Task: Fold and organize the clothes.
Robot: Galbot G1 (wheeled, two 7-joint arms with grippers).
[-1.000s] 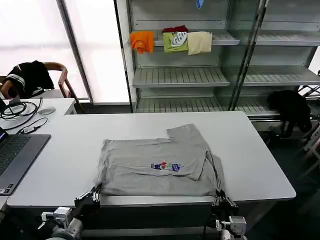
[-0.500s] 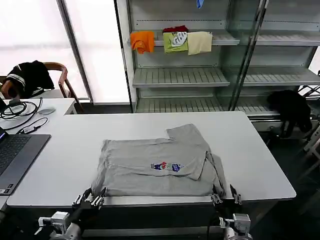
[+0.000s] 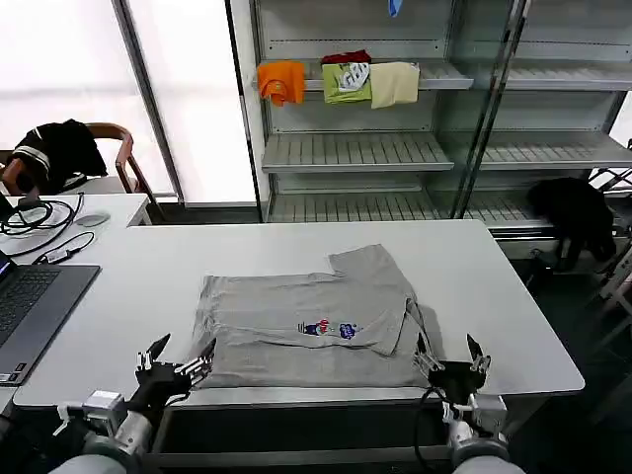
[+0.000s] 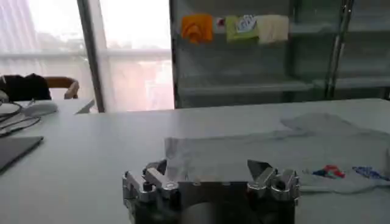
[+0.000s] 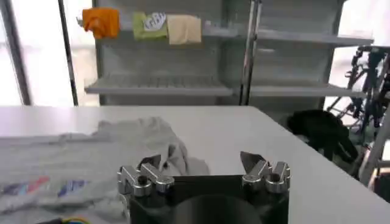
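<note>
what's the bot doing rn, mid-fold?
Between folds, it looks like. A light grey short-sleeved shirt with a small multicoloured chest print lies partly folded on the white table. The left gripper and right gripper sit at the shirt's two near corners, jaws open, holding nothing.

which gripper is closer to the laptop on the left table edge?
Left. The left gripper sits at the light grey shirt's near-left corner, nearer the dark laptop; the right gripper is across the shirt.
</note>
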